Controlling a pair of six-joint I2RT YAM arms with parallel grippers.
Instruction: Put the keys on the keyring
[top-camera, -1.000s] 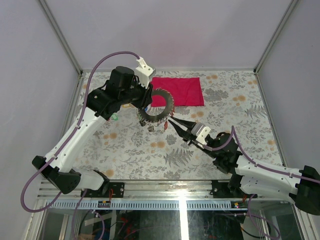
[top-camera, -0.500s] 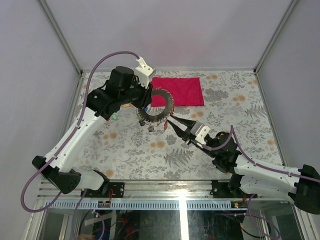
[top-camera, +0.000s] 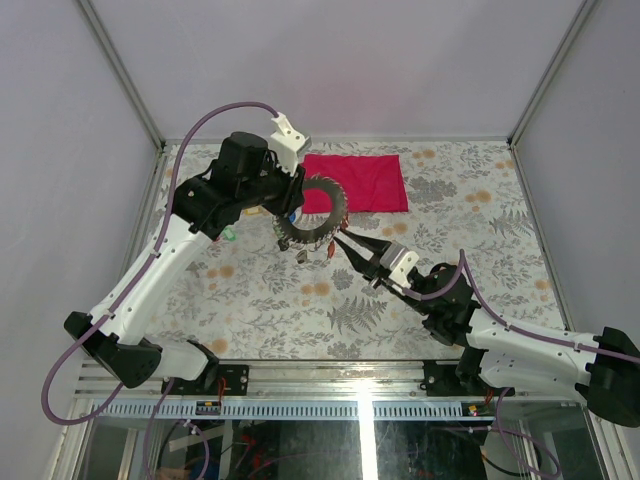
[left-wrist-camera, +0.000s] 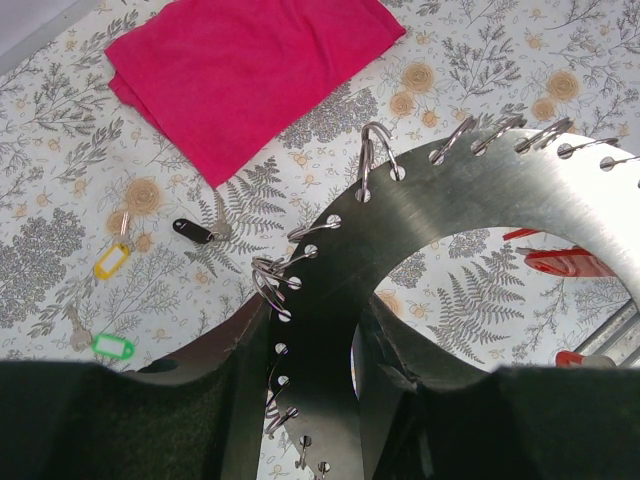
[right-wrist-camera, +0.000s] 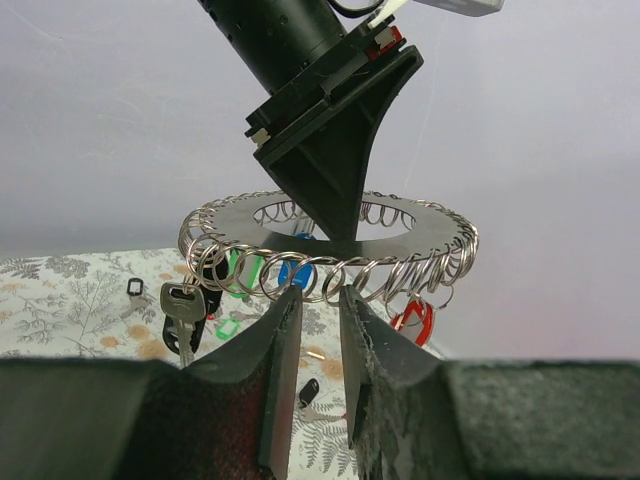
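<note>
Keyring (left-wrist-camera: 420, 215): clamped in left fingers (left-wrist-camera: 215, 400), tagged keys (right-wrist-camera: 180, 305) hanging from rim loops. Right fingers (right-wrist-camera: 275, 380) narrowly parted at rim; cannot tell whether grasping.

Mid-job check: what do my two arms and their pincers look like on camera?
The left arm and right arm have white shells with black joints. A lilac cable runs along each. The left pincer and right pincer each have two black tapering fingers, with a white camera block at the wrist.
</note>
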